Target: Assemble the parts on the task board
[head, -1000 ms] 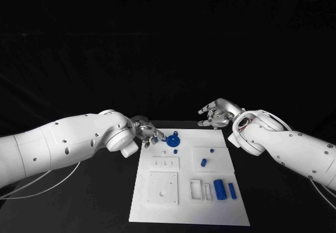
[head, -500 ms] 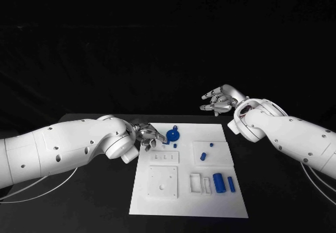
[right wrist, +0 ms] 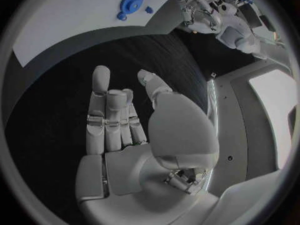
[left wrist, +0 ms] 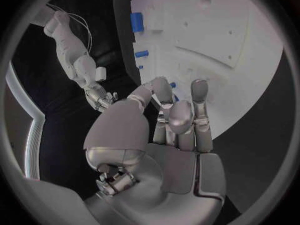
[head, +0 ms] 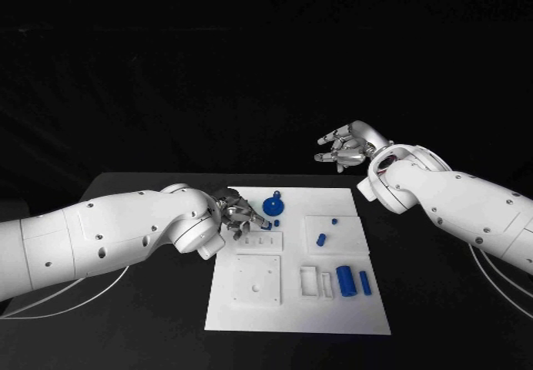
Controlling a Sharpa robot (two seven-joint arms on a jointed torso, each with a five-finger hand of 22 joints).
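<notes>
The white task board (head: pixel 298 308) lies in the middle of the table. On its far part sit a blue gear (head: pixel 274 206) and a small blue peg (head: pixel 276 222). My left hand (head: pixel 239 214) hovers at the board's far left edge beside the gear, its fingertips pinching a small blue piece (head: pixel 266 226). That piece also shows between the fingers (left wrist: pixel 173 85) in the left wrist view. Further right lie a blue pin (head: pixel 321 239), a blue cylinder (head: pixel 346 281) and a blue bar (head: pixel 366 283). My right hand (head: pixel 346 146) is raised beyond the board's far edge, with nothing in it. The gear (right wrist: pixel 131 6) is in the right wrist view too.
White raised blocks stand on the board: a square plate (head: pixel 256 285) near the front left and a slotted holder (head: pixel 318 282) beside the cylinder. Bare black table (head: pixel 444 308) surrounds the board. My left arm (head: pixel 111 239) lies along the board's left side.
The camera has shifted. My right hand has drawn further from the board's far edge. My left hand has come a little toward me alongside the gear, still pinching the small blue piece.
</notes>
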